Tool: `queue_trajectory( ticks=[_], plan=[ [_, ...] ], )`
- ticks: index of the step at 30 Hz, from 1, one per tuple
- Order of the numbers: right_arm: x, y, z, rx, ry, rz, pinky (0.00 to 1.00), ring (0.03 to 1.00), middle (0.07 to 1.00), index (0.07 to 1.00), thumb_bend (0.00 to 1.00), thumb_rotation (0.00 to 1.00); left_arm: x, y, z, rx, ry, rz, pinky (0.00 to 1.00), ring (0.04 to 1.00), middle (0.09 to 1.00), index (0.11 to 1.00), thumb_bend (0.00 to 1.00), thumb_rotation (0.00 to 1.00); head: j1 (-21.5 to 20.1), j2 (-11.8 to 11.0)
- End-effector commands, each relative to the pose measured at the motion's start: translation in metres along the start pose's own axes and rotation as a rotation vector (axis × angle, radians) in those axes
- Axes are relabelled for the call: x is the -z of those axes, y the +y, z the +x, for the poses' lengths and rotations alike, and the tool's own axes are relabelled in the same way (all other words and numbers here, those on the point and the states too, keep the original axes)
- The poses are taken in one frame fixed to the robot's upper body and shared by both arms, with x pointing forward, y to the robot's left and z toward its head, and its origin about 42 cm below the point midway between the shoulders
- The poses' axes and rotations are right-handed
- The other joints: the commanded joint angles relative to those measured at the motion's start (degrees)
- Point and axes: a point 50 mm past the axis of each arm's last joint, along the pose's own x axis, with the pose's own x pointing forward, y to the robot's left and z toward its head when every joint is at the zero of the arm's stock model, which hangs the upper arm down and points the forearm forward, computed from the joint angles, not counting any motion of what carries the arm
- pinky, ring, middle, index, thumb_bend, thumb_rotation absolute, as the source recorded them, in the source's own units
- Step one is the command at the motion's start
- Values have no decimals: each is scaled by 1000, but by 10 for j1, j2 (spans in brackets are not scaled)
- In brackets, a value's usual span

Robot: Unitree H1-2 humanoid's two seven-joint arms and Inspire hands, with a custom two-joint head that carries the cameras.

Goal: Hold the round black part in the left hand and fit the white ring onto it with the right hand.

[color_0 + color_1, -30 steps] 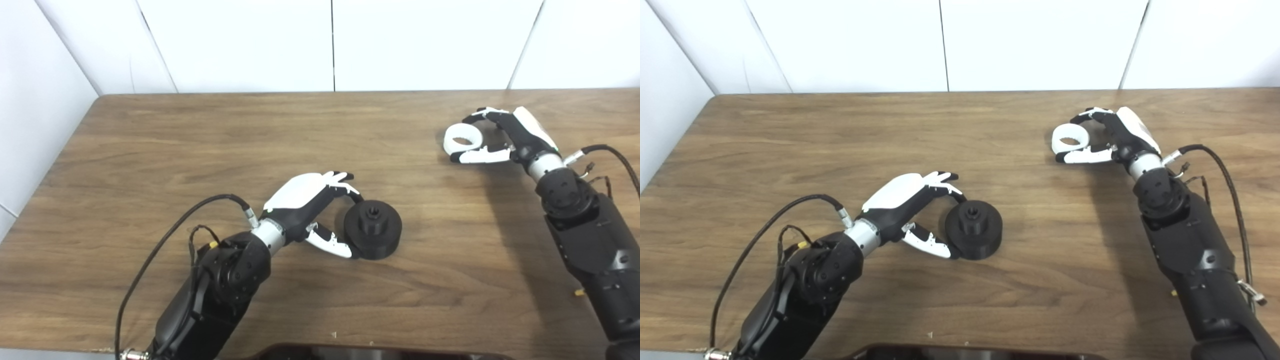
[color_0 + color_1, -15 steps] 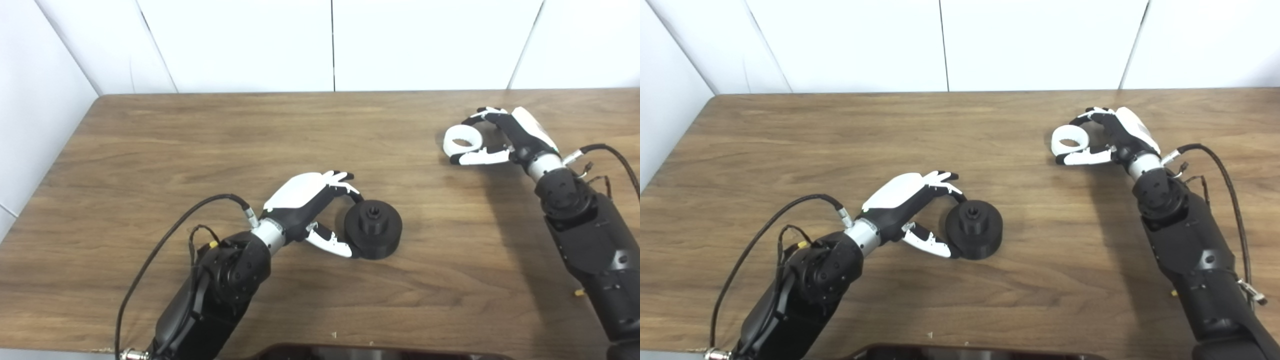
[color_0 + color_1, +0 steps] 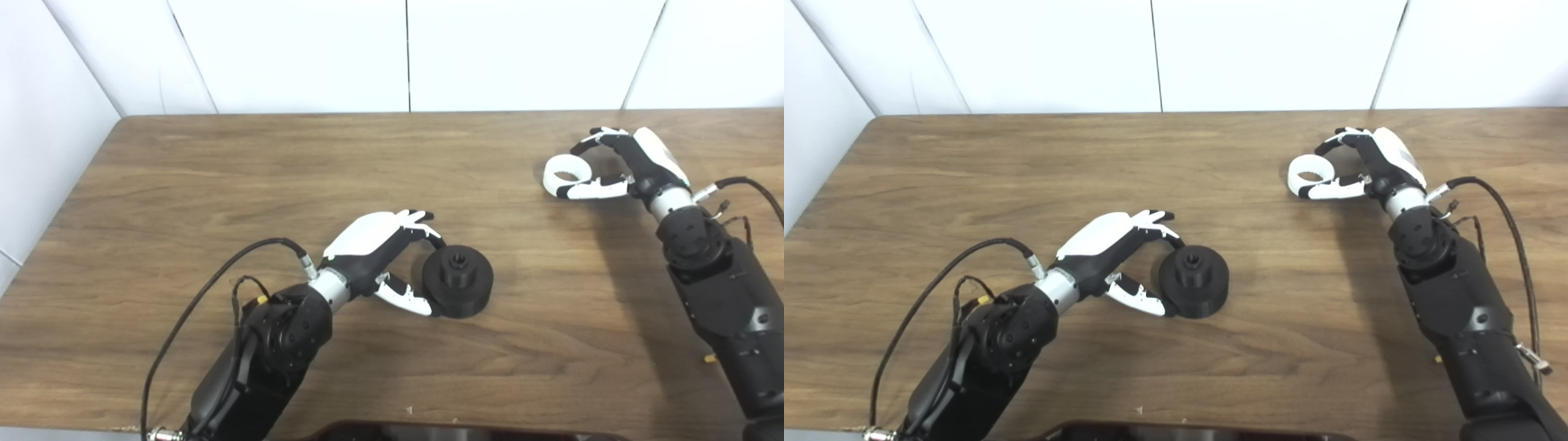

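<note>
The round black part (image 3: 458, 280), a thick disc with a raised hub, rests on the wooden table (image 3: 245, 159) near the middle. My left hand (image 3: 383, 254) grips its left side, fingers curled over the far edge and thumb pressed on the near edge. At the far right the white ring (image 3: 562, 173) sits low over the table inside my right hand (image 3: 1375, 165). The thumb lies along the ring's near rim and the fingers arch over its far rim. Whether the ring touches the table is unclear.
White wall panels close off the back and the left side. A dark rounded object (image 3: 453, 430) pokes in at the bottom edge. Cables (image 3: 202, 294) loop off both wrists. Bare wood lies between the two hands.
My right hand has shifted slightly up and to the right, and the ring has settled a little lower against the thumb. The left hand and the black part have not moved.
</note>
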Motion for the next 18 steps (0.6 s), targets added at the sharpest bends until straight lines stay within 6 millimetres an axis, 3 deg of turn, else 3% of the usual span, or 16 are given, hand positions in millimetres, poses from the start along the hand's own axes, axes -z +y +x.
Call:
queue_trajectory(
  ticks=[1,18],
  plan=[
    [-21,-22,11,77,-86,-8,924,973,895,647,827,240,-5,-7,1,49,-22,-19,838,1000,977,727,849,257,1,0],
    [-20,-23,11,89,-92,-6,941,970,887,627,828,226,-5,-6,3,52,-20,-17,840,1000,984,737,842,255,1,0]
  ],
)
